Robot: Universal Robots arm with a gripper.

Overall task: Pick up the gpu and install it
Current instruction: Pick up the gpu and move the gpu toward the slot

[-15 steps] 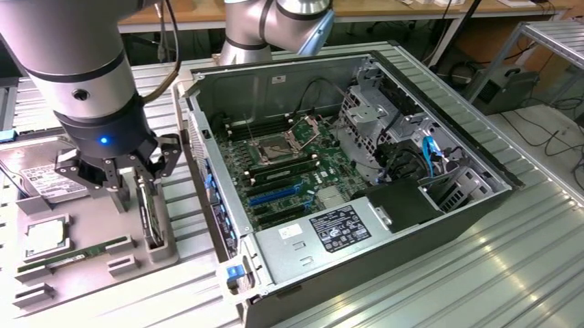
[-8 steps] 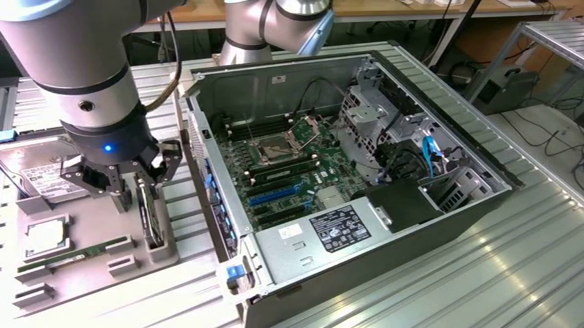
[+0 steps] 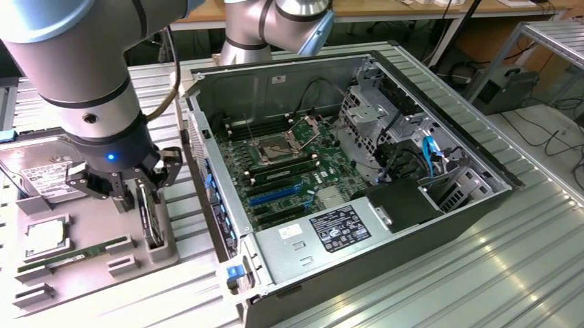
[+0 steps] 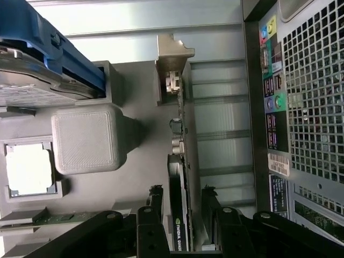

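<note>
Fingers point(image 4: 210, 203) flank edge-standing gpu point(image 4: 178, 215), lengthwise along case point(image 4: 317, 107).

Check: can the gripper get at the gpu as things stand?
Probably yes. The open gripper hangs right over the gpu, which stands on edge in the tray, with the gripper's fingers either side of the card and nothing between.

The grey holder tray point(image 4: 86, 134) looks like matt plastic with a fine printed grain. The thin dark gpu card point(image 4: 178, 204) has a dull edge and a satin silvery bracket, probably steel. The black computer case point(image 4: 317, 107) is perforated painted metal. The ribbed table point(image 3: 511, 273) is bare brushed metal.
</note>
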